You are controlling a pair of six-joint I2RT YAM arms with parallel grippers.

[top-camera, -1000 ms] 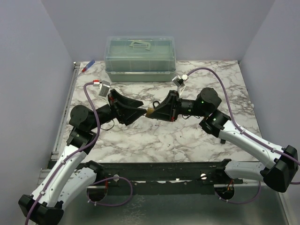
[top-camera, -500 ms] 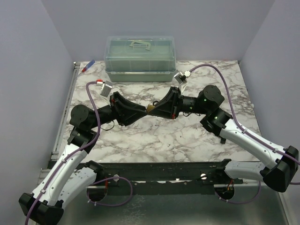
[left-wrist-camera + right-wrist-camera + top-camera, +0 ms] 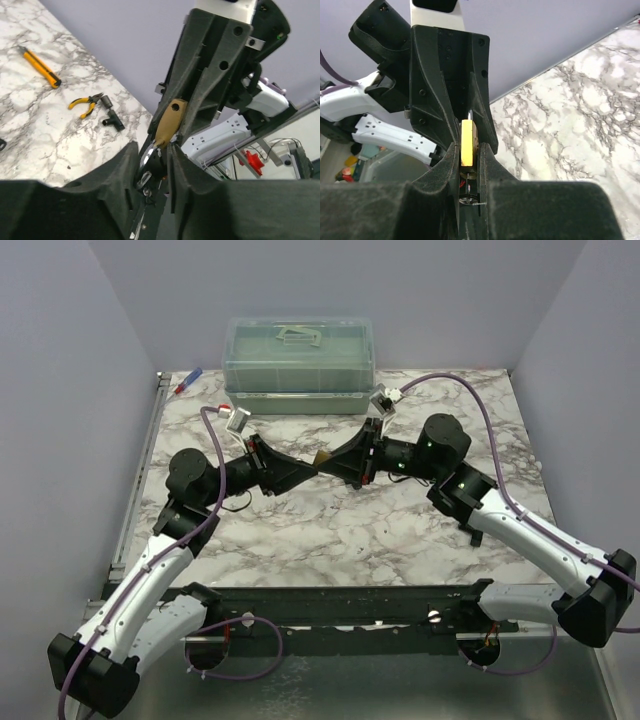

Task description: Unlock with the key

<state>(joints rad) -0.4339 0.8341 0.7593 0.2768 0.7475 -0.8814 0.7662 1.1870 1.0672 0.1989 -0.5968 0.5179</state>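
Observation:
My two grippers meet tip to tip above the middle of the table. My right gripper (image 3: 332, 462) is shut on the small brass padlock (image 3: 468, 140), which also shows in the left wrist view (image 3: 169, 120) and as a brown spot from above (image 3: 321, 456). My left gripper (image 3: 152, 147) is partly open around the key (image 3: 156, 167). Its black head sits between my fingers and a shiny metal part reaches the padlock's near end. From above the key is hidden by my left gripper (image 3: 308, 470). No black padlock is in view.
A clear lidded plastic box (image 3: 298, 362) stands at the back of the marble table (image 3: 330, 540). A blue and red pen (image 3: 187, 381) lies at the back left. The left wrist view shows a yellow utility knife (image 3: 41, 66), yellow-handled pliers (image 3: 86, 101) and a black fitting (image 3: 111, 116).
Both grippers, still joined at the padlock, have moved a little toward the back of the table. The left arm's elbow has shifted right and both wrists have turned.

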